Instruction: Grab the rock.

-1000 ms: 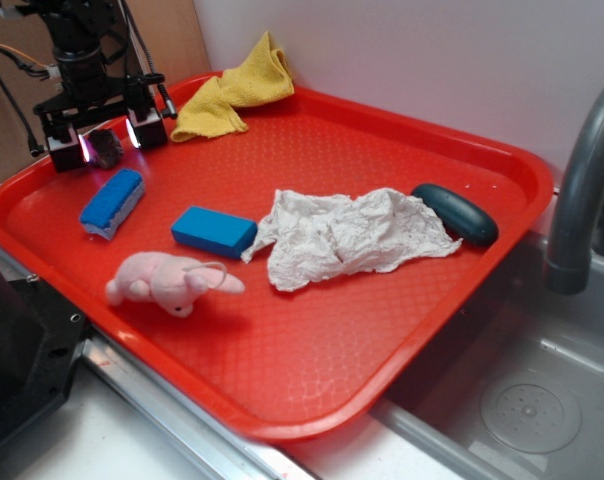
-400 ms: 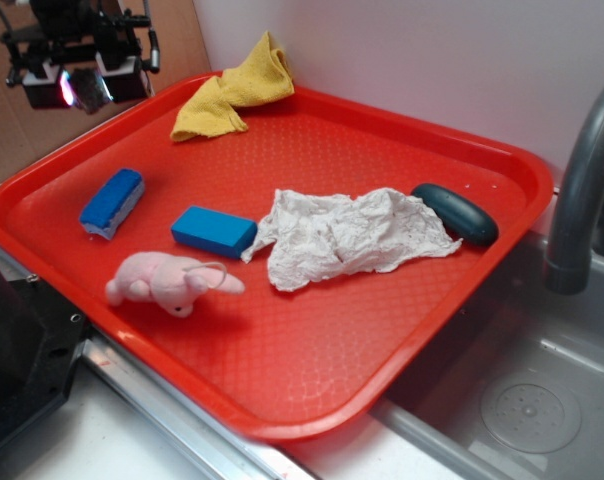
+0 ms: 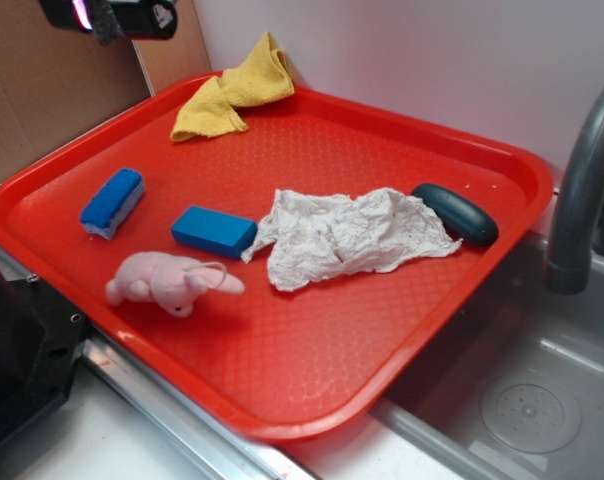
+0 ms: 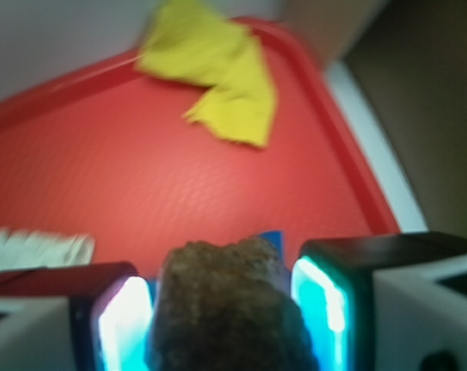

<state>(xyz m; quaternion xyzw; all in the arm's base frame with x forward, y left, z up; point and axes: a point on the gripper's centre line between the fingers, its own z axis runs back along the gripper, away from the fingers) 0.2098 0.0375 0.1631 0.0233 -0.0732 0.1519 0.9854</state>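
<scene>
The gripper (image 4: pixel 222 309) is clamping the rock (image 4: pixel 226 305), a rigid, rough, probably dense stone, across its lumpy sides, holding it well above the red tray (image 3: pixel 312 380).

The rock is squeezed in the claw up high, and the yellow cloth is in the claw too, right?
Not quite. The rock is squeezed in the claw, raised above the red tray, but the yellow cloth lies on the tray's far corner, untouched. The wrist view shows only the rock between the claw's fingers.
</scene>
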